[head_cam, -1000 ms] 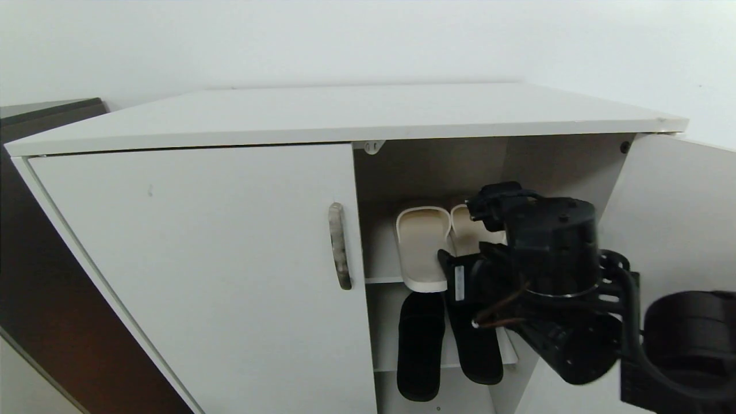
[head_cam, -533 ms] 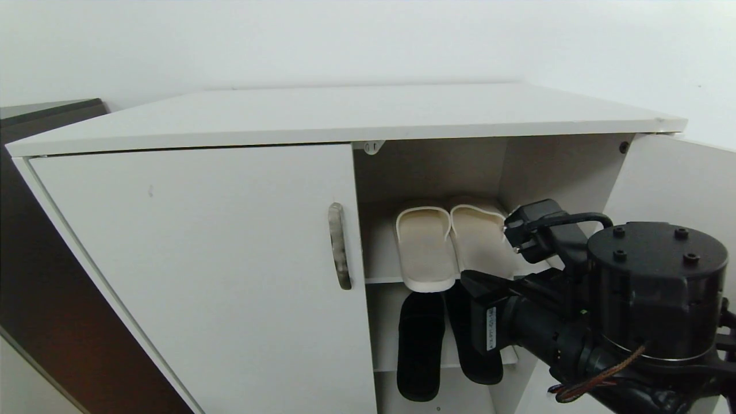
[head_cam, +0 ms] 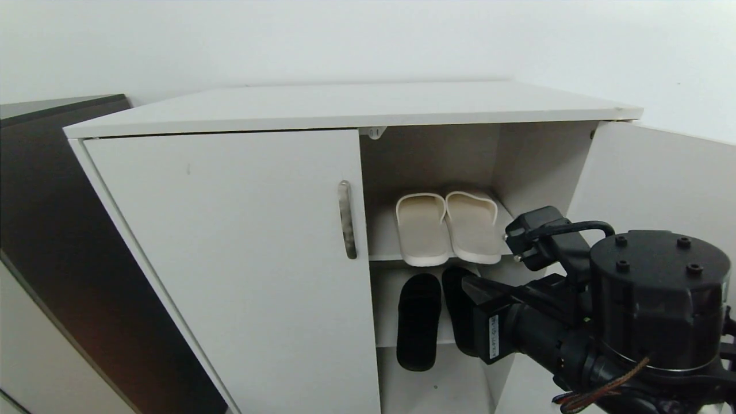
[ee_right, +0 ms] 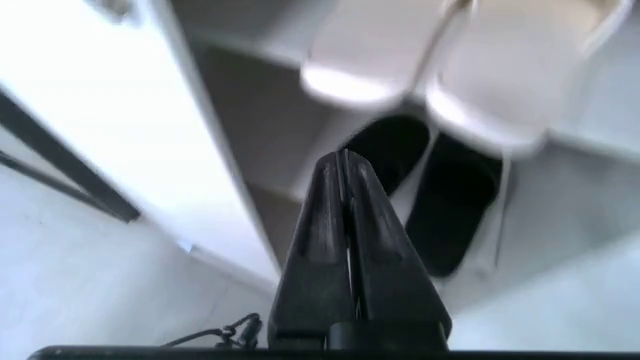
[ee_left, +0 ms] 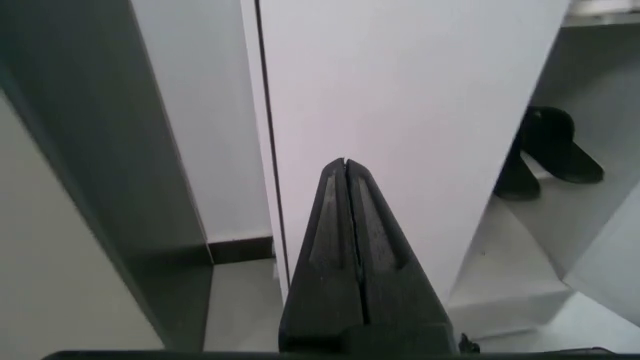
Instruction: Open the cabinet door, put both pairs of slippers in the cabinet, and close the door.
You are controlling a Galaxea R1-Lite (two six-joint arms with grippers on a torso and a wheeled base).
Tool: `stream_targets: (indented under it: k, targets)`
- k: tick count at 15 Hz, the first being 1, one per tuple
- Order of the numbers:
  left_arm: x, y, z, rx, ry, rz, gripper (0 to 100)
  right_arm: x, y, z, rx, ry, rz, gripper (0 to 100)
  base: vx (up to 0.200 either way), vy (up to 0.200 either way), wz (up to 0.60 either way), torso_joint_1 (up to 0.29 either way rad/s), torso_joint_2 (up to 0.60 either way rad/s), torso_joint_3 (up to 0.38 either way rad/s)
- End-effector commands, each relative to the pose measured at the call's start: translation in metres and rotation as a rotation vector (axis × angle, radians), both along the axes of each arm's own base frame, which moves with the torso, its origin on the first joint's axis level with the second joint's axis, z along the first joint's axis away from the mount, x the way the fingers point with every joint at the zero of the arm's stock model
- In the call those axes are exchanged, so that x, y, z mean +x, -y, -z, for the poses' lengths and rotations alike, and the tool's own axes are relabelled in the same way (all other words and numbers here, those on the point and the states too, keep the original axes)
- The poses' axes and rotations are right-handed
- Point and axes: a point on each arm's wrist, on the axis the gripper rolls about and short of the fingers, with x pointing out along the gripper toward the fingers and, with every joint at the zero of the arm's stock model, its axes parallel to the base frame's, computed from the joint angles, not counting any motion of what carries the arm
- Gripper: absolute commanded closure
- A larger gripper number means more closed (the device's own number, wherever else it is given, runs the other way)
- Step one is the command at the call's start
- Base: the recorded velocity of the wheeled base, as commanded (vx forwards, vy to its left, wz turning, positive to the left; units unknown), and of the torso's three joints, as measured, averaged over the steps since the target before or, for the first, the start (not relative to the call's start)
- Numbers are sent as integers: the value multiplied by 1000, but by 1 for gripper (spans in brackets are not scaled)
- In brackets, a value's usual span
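Cabinet [head_cam: 345,106] stands before you with its right door [head_cam: 661,184] swung wide and its left door [head_cam: 241,247] closed. On the upper shelf you see the white slippers [head_cam: 448,227] side by side, and on the shelf below, the black slippers [head_cam: 420,319]. Your right gripper [ee_right: 347,160] hangs before the open compartment, fingers pressed together, holding and touching nothing. Your left gripper [ee_left: 345,165], likewise pressed together and empty, points at the closed left door.
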Motion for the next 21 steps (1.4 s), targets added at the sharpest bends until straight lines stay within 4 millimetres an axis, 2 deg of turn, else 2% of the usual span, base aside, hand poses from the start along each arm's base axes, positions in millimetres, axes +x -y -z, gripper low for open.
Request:
stream_targets:
  k: [1,18,21]
  targets:
    - [0,0,0,0,-1,-1,100,0,0,1,-3,-2,0,100,-200,0,0,2,2,2]
    - [0,0,0,-2,-1,0,100,0,-1,10,-20,-21,-22,100,-200,0,0,4,3,2]
    - [0,0,0,-2,-1,0,100,-1,0,12,-22,-22,-27,100,0,0,0,0,0,0]
